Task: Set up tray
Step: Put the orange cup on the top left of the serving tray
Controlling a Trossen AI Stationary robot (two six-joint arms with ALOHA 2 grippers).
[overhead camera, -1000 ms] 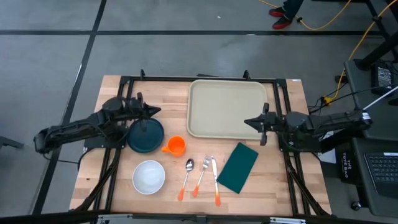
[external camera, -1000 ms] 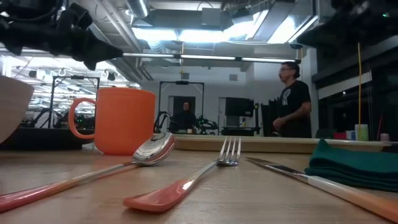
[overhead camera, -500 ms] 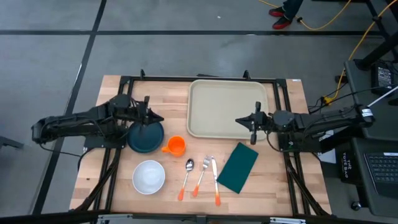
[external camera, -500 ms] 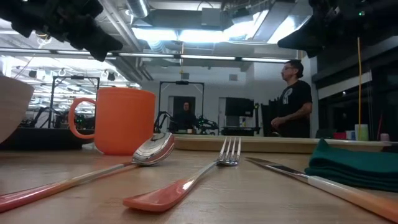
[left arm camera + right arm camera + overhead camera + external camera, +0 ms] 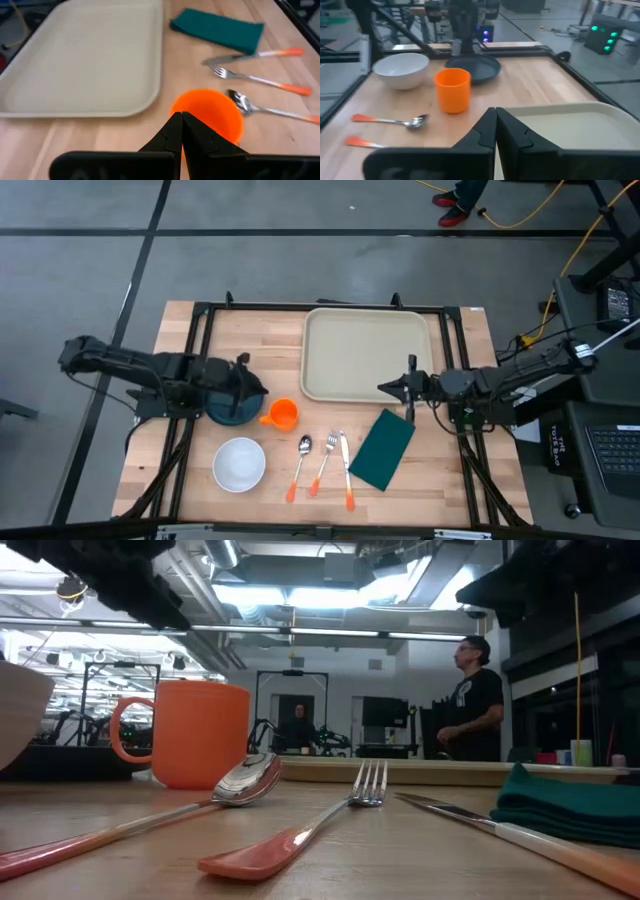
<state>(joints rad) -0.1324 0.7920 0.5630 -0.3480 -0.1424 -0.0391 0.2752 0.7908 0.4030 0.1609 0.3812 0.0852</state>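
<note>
Left gripper (image 5: 262, 391) and right gripper (image 5: 382, 389) both closed, empty, facing inward

Quick tally of the table: one beige tray (image 5: 365, 355) at the far side, one dark teal plate (image 5: 228, 408) on the left, one orange cup (image 5: 284, 415) next to it, and one white bowl (image 5: 239, 464) nearer the front edge. Cutlery comes to three pieces, all with orange handles: one spoon (image 5: 300, 464), one fork (image 5: 324, 461), one knife (image 5: 346, 471), lined up side by side. One folded dark green napkin (image 5: 382, 448) sits to the right of them. Two robot arms reach in, one per side. In the room behind, two people (image 5: 473, 700) show up in the low view.
</note>
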